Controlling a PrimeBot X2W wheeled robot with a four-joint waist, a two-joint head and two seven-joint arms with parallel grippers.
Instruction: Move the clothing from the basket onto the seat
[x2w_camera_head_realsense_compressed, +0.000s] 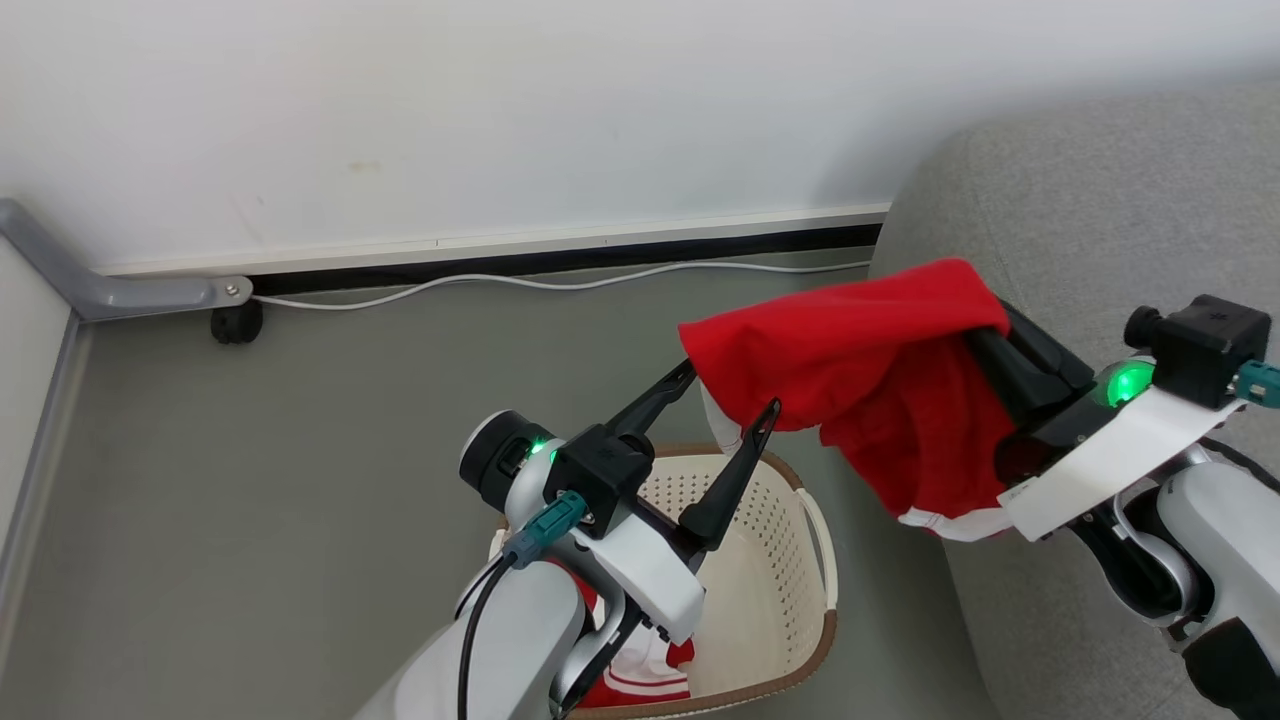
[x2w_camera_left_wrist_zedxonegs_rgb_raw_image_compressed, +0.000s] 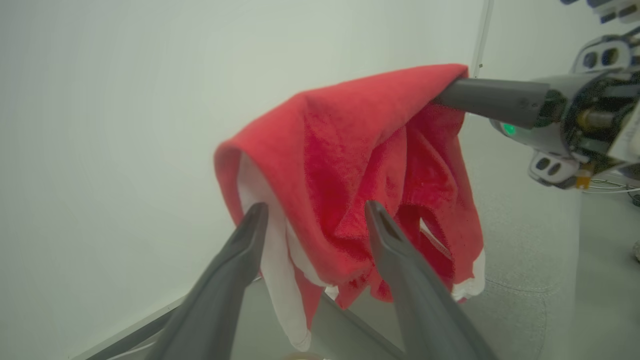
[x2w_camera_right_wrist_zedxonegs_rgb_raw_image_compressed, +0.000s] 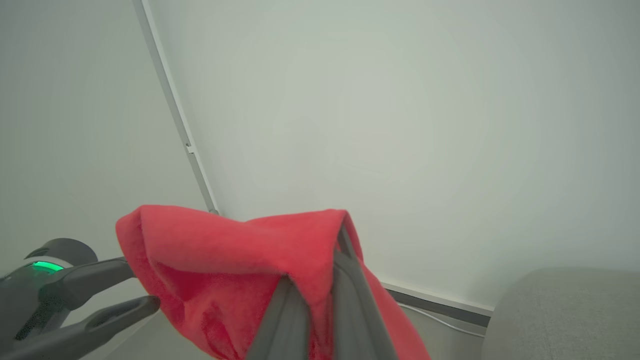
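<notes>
Partway: soft bright red fabric garment (x2w_camera_head_realsense_compressed: 880, 390), white trim, hangs mid-air between cream perforated plastic basket (x2w_camera_head_realsense_compressed: 790, 600) at 6 o'clock and rounded grey upholstered sofa (x2w_camera_head_realsense_compressed: 1100, 200) at 3 o'clock, not yet on it. Right gripper (x2w_camera_right_wrist_zedxonegs_rgb_raw_image_compressed: 320, 280) jaws clamped on garment; left gripper (x2w_camera_head_realsense_compressed: 733, 387) jaws apart at its 9 o'clock edge. Red-white striped clothing (x2w_camera_head_realsense_compressed: 640, 672) left in basket.

Nothing here can be read. The one trace of print is a tiny dark mark at the lower corner of the white plate (x2w_camera_head_realsense_compressed: 1110, 455) just behind the right jaws, and it is far too small to make out. The clothing (x2w_camera_head_realsense_compressed: 870, 380) pinched in those jaws, with its far end just at the tips of the left jaws, shows plain red and white cloth with no legible label.
</notes>
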